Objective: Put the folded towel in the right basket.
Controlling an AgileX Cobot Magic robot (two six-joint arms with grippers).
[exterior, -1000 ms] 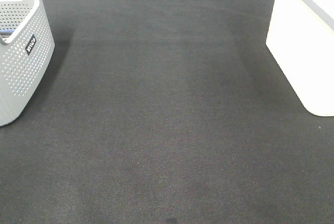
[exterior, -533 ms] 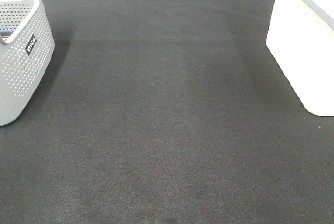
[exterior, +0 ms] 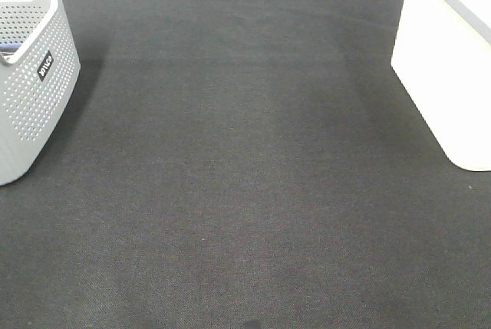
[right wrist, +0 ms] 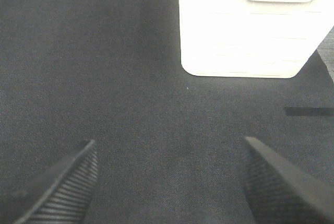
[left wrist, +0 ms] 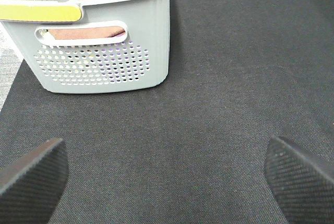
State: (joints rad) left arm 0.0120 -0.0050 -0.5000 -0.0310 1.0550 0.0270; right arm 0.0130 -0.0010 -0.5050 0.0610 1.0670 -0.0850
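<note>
No movement; white basket [exterior: 449, 68] upright.

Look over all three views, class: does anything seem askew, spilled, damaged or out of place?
Nothing stands out. The grey perforated basket and the white basket stand upright on the dark mat, with no spill or damage showing. No towel lies on the mat.
</note>
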